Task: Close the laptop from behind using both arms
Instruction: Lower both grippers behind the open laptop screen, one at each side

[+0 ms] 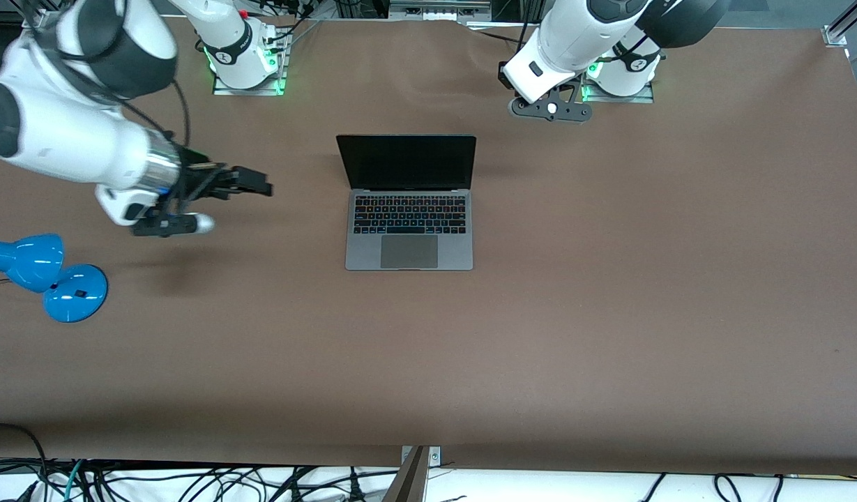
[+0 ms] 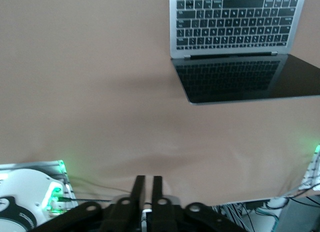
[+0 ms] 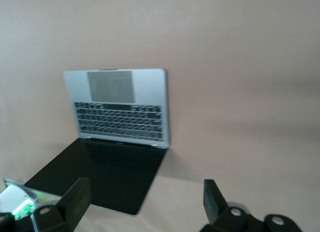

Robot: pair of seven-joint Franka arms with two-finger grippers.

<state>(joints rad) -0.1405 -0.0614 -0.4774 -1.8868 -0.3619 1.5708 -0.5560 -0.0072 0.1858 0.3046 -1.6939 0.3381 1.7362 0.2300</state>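
Note:
The laptop stands open in the middle of the brown table, with a black screen, black keys and a grey trackpad. It also shows in the left wrist view as the laptop and in the right wrist view as the laptop. My left gripper is shut with nothing between its fingers. It hangs over the bare table by its own base, up from the laptop's lid, as the left gripper. My right gripper is open and empty over the table beside the laptop, toward the right arm's end; its fingers stand wide apart.
A blue desk lamp lies at the right arm's end of the table, nearer the front camera than the right gripper. The arm bases with green lights stand along the table's back edge. Cables run below the near edge.

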